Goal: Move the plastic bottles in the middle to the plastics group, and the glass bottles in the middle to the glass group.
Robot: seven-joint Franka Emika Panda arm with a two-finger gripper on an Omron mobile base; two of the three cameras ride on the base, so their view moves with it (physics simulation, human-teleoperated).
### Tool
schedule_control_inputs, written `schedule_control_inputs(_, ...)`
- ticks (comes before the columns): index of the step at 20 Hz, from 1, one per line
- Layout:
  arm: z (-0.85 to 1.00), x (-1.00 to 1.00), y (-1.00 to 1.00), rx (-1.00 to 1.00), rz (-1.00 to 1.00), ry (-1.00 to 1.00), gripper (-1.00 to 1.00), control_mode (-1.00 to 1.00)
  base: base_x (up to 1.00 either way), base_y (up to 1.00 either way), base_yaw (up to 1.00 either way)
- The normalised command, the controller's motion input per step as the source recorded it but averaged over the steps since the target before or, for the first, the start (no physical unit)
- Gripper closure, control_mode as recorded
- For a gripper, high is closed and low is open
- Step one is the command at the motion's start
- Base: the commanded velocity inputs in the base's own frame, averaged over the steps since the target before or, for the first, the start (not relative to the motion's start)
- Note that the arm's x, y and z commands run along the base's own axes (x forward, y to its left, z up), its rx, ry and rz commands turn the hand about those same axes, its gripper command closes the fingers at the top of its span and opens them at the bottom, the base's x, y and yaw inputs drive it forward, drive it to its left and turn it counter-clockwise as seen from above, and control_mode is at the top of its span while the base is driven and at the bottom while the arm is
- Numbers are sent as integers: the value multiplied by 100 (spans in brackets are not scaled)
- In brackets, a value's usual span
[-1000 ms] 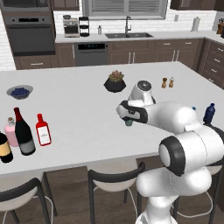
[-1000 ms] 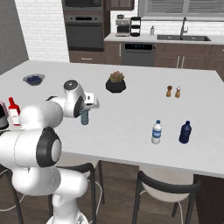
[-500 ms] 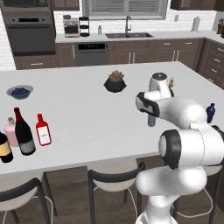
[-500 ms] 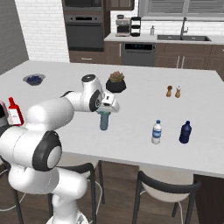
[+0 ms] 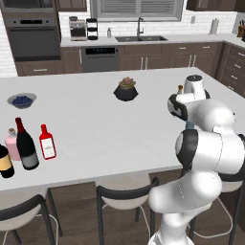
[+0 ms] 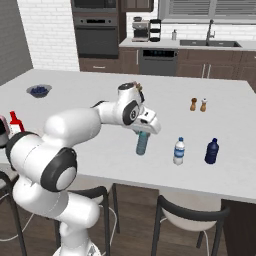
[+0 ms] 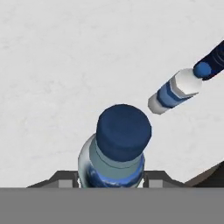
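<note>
Gripper (image 6: 142, 136) is clamped on the light-blue water bottle (image 6: 142, 144), plastics group (image 6: 179, 151) waiting at its 3 o'clock (wine bottle (image 5: 26, 145) and red bottle (image 5: 47, 142) look already parked by the glass).

The little water bottle (image 6: 142, 144) looks like translucent bluish plastic with a matt blue cap. Countertop (image 6: 90, 95) is smooth, pale stone-ish stuff; wine bottle (image 5: 26, 146) is glossy dark glass.

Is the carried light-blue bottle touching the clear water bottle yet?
Apart. The right base view shows bare counter between the light-blue bottle in the hand and the clear water bottle; the hand view shows that gap too.
</note>
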Motion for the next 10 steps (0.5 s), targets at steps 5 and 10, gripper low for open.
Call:
schedule_control_inputs(5, -27, -52, -68, -2, -10, -25, 100, -100, 0, 0, 0)
schedule_control_inputs(10, -22, -27, -14, -6, -2, -21, 100, -100, 0, 0, 0)
